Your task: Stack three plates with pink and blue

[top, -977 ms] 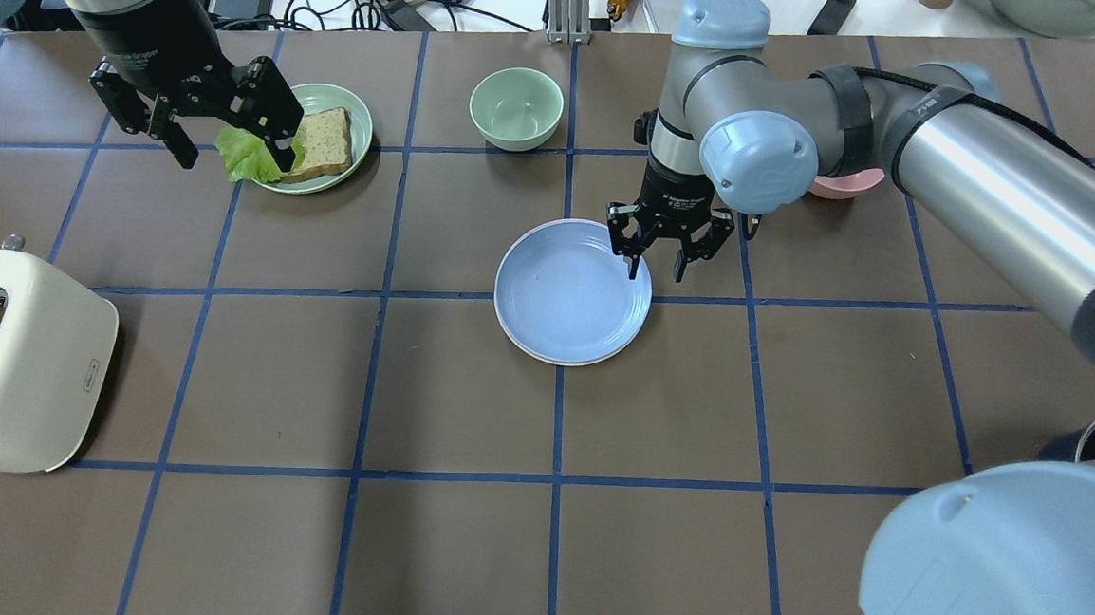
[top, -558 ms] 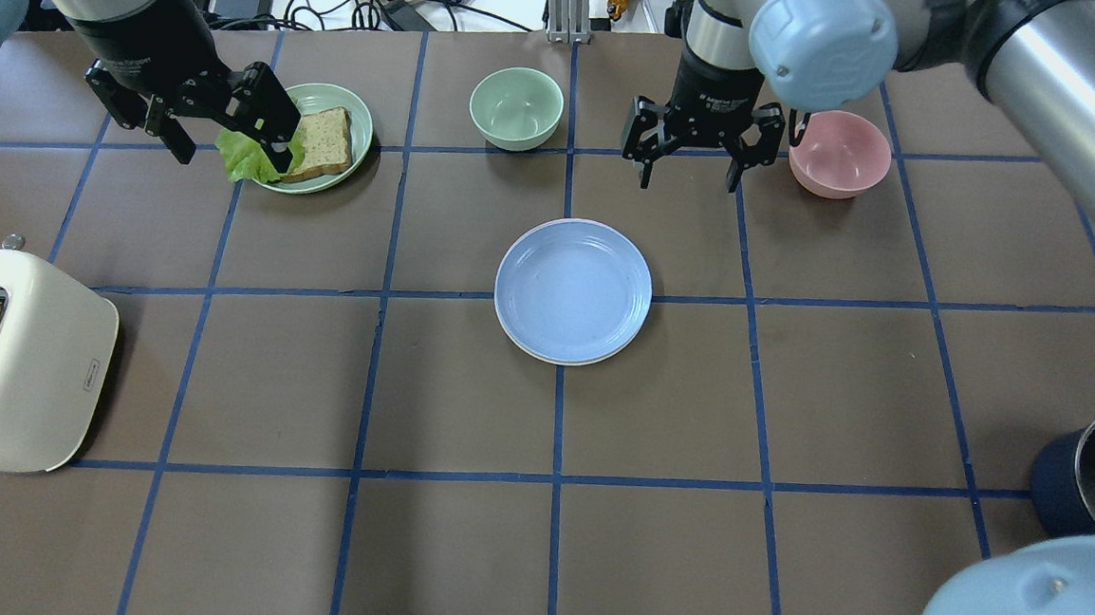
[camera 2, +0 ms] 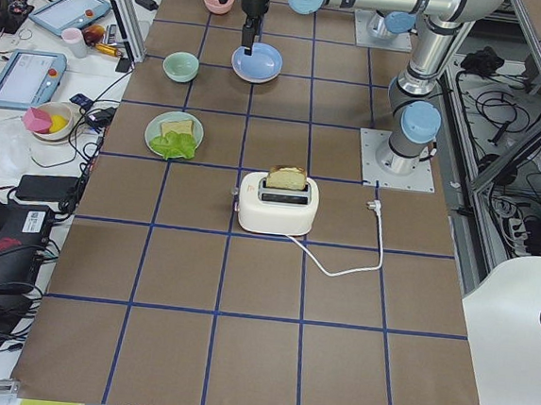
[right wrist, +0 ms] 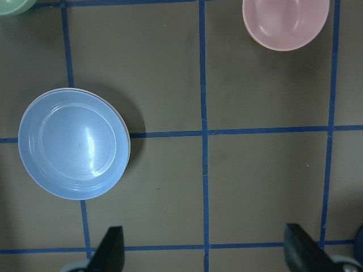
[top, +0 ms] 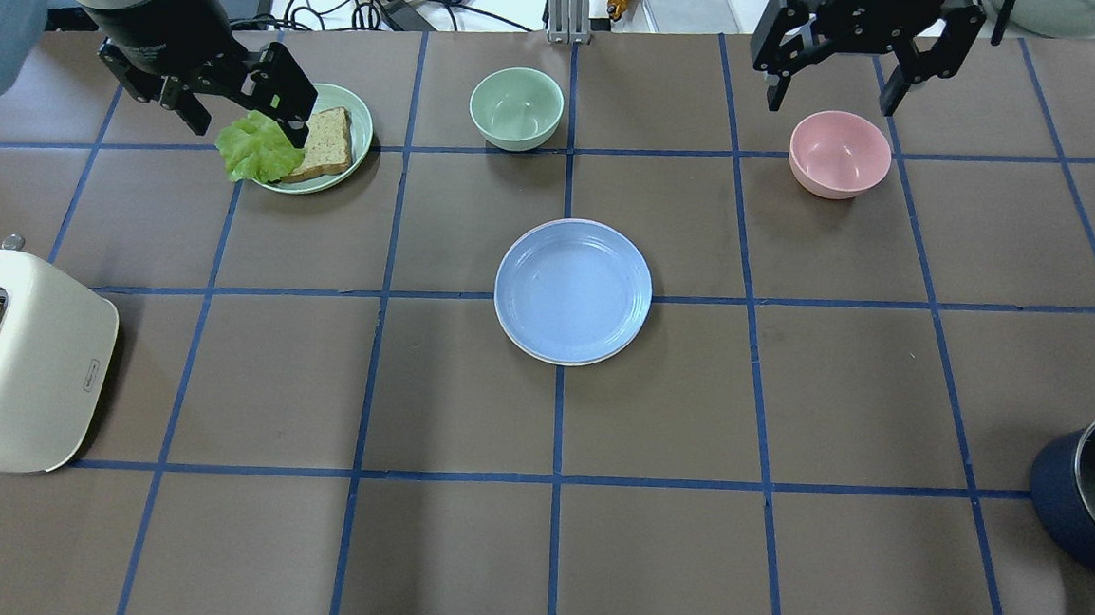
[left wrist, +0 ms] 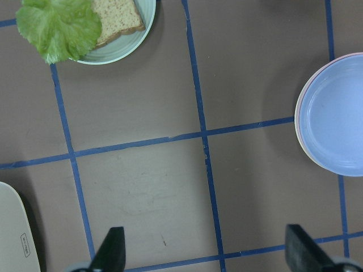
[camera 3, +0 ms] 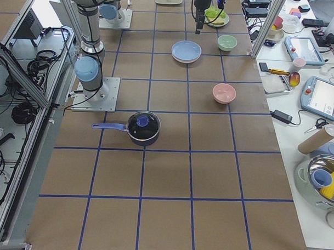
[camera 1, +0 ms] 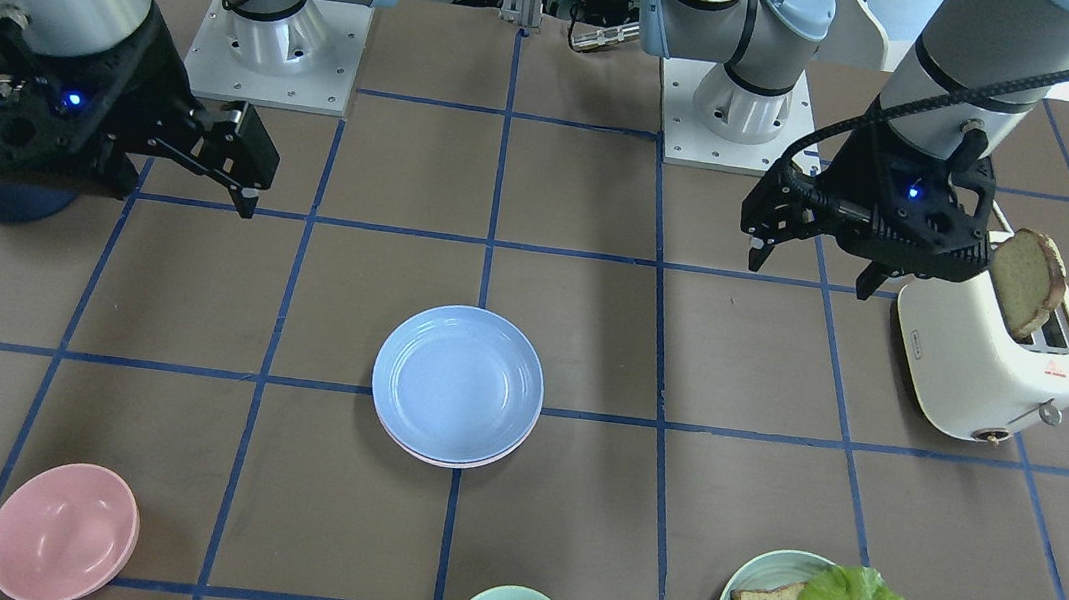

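The light blue plate (top: 573, 290) lies on top of a stack at the table's middle, also seen in the front view (camera 1: 457, 384) and the right wrist view (right wrist: 74, 141). A thin pale pink plate rim (camera 1: 452, 463) peeks out beneath it. The cream-white plate is hidden under them. My right gripper (top: 831, 101) is open and empty, high above the bare table right of the blue plate. My left gripper (top: 247, 118) is open and empty high above the bare table between the toaster and the blue plate. Both wrist views show wide-apart fingertips, left (left wrist: 113, 252) and right (right wrist: 110, 252).
A pink bowl (top: 840, 152) and a green bowl (top: 516, 106) stand at the far side. A teal plate (top: 360, 134) with bread and lettuce is far left. A cream toaster (top: 26, 361) with bread is at near left, a dark pot (top: 1092, 493) at near right.
My right gripper has drawn back from the blue plate's right rim, opened wider and risen high above the table. My left gripper shifted slightly farther.
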Tool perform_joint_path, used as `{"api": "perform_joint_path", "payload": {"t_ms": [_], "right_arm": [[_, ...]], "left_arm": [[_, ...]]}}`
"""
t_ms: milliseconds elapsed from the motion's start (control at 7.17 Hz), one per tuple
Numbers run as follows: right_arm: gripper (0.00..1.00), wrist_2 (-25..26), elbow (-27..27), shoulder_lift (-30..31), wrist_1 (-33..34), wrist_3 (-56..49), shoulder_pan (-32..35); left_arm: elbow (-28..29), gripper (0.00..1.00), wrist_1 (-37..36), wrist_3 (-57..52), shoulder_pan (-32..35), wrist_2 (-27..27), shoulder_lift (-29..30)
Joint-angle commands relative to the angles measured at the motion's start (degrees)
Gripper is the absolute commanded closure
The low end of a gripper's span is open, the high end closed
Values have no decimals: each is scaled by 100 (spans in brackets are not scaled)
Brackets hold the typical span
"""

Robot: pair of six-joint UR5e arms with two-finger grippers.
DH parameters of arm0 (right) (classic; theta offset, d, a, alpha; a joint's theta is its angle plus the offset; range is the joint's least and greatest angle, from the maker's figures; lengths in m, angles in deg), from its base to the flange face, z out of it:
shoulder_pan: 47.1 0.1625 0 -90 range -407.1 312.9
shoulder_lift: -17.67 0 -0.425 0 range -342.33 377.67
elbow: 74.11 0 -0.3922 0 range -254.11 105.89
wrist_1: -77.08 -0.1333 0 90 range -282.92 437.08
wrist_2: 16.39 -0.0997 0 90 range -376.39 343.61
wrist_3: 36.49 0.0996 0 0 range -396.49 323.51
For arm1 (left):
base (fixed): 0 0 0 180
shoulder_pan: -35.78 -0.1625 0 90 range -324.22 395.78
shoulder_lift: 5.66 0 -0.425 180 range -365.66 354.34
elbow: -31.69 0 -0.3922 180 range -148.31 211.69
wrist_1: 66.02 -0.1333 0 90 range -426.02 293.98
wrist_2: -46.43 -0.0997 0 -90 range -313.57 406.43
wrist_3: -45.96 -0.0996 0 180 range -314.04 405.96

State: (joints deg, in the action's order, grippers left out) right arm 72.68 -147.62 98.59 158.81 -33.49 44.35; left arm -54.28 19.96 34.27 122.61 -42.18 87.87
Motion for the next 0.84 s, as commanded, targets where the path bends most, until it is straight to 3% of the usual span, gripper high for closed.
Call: {"api": "perform_joint_path", "payload": {"t_ms": [0,698], "right_arm": [[0,-4,-330,249,446,-61,-4],[0,31,-366,372,415,-53,-4]], "left_arm": [[-7,0,-187,-18,10,-33,26],[19,0,-196,35,10,-33,-18]]}}
